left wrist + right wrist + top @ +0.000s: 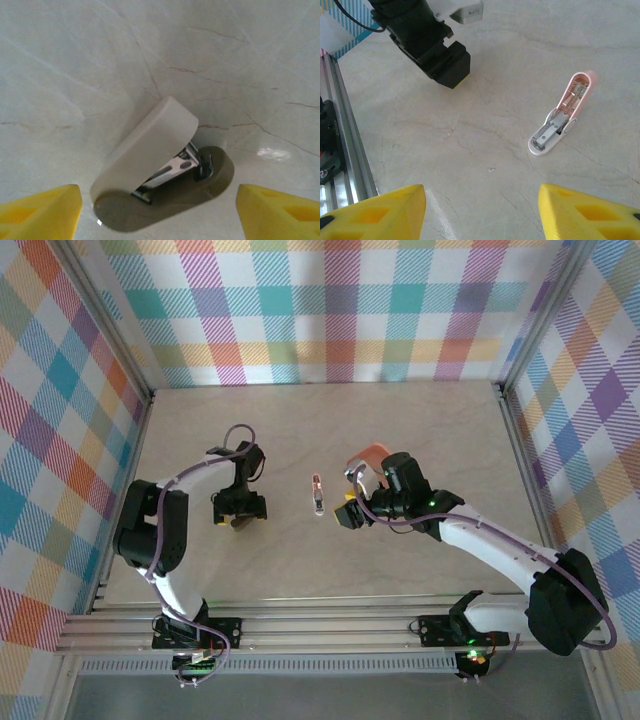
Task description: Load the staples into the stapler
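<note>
- The stapler lies open at the middle of the tabletop, with its metal channel upward.
- Right gripper: fingers apart and empty, near the stapler.
- Left gripper: fingers apart around a small pale hinged item, not touching it.
- It seems best to line a staple strip along the channel before lowering it.

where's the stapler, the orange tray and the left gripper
stapler (559, 119), right wrist view, middle of its opened body
orange tray (372, 453), top view, its exposed edge
left gripper (240, 514), top view, midway between its fingertips
</note>
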Robot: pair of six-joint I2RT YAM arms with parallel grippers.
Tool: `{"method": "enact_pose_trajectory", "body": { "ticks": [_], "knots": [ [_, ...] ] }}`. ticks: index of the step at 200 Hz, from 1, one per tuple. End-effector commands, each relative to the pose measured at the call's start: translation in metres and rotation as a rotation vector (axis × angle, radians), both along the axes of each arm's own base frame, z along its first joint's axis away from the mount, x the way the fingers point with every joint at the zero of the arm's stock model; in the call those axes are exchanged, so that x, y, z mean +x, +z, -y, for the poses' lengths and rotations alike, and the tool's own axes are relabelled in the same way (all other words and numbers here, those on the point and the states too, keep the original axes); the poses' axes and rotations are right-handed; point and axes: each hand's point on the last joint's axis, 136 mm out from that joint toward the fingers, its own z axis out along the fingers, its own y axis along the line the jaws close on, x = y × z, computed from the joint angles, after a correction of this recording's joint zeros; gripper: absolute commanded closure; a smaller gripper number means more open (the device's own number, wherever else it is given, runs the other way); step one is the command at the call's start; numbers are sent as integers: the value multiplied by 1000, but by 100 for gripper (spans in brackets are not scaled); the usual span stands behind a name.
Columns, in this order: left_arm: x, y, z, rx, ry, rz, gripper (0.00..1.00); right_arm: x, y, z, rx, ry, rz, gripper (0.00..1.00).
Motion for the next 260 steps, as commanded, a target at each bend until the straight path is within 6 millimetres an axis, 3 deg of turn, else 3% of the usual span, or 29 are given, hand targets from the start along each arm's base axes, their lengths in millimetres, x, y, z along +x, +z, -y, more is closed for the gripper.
{"method": "enact_pose_trajectory", "body": {
  "ticks": [1,22,82,174,219,260],
  "knots": [
    [-1,-9,0,-16,-15,-28,25,-1,12,-4,10,25,37,39],
    [-3,-12,8,-58,-7,-33,35,-1,12,-4,11,25,41,39],
    [-7,-15,14,-104,6,-34,52,-1,13,-6,25,24,36,39],
    [2,-8,25,-163,-25,18,69,1,19,0,60,-45,31,38],
    [13,31,45,-253,-135,153,71,11,23,7,96,-167,-57,37],
    [20,104,88,-345,-449,414,74,24,22,17,138,-293,-228,36]
  ]
}}
